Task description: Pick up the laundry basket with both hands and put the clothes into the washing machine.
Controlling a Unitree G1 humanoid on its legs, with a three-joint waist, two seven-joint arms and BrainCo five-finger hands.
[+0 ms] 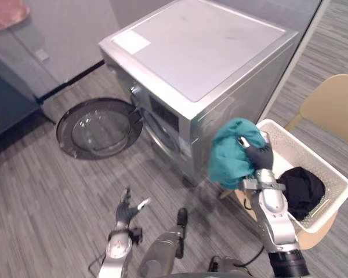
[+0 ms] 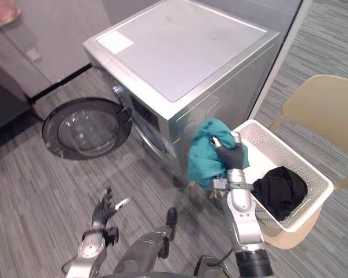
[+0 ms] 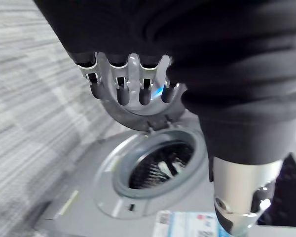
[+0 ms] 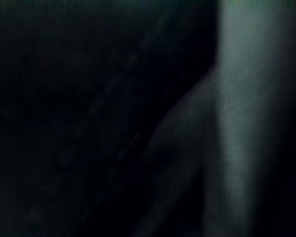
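Note:
My right hand is shut on a teal garment, which hangs in the air between the washing machine and the white laundry basket. The basket rests on a tan chair seat and holds a black garment. The washer's round door is swung wide open to the left, and the drum opening shows in the left wrist view. My left hand hovers low over the floor with its fingers spread, holding nothing.
The tan chair's backrest stands to the right behind the basket. A grey cabinet lines the back left, with a pink cloth on the wall. Grey striped carpet lies in front of the washer.

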